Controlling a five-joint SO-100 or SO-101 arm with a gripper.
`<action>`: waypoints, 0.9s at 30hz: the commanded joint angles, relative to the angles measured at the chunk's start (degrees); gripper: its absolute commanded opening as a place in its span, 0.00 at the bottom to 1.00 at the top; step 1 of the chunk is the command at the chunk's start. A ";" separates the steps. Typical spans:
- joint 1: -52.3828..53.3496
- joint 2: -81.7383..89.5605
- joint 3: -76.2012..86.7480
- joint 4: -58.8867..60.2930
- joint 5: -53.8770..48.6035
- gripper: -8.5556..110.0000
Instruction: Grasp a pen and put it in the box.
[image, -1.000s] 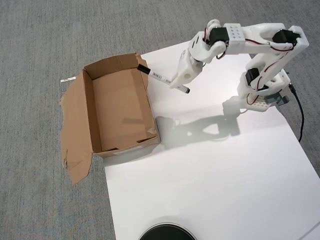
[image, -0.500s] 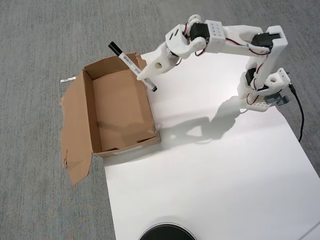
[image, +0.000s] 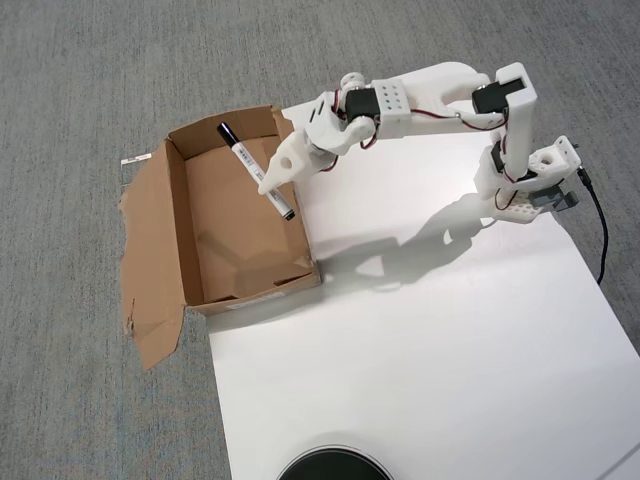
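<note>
The pen (image: 240, 152), white-grey barrel with black cap and black end, hangs slantwise above the right part of the brown cardboard box (image: 235, 245). Its cap points to the box's far wall and its other end lies over the right wall. My white gripper (image: 269, 182) reaches in from the right and is shut on the pen near its middle. The box stands open on the white table top, with a wide torn flap (image: 150, 260) spread flat on its left side. The inside of the box holds nothing else.
The white table top extends right of the box; the arm's base (image: 530, 185) stands on its far right with a black cable (image: 601, 235) beside it. A black round object (image: 335, 468) shows at the bottom edge. A small white label (image: 138, 158) lies left of the box.
</note>
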 joint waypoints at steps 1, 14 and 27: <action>-1.71 -3.43 -2.15 -0.79 5.76 0.08; -1.54 -7.29 -2.15 -0.79 7.51 0.13; -1.71 -3.78 -2.07 -0.70 7.51 0.21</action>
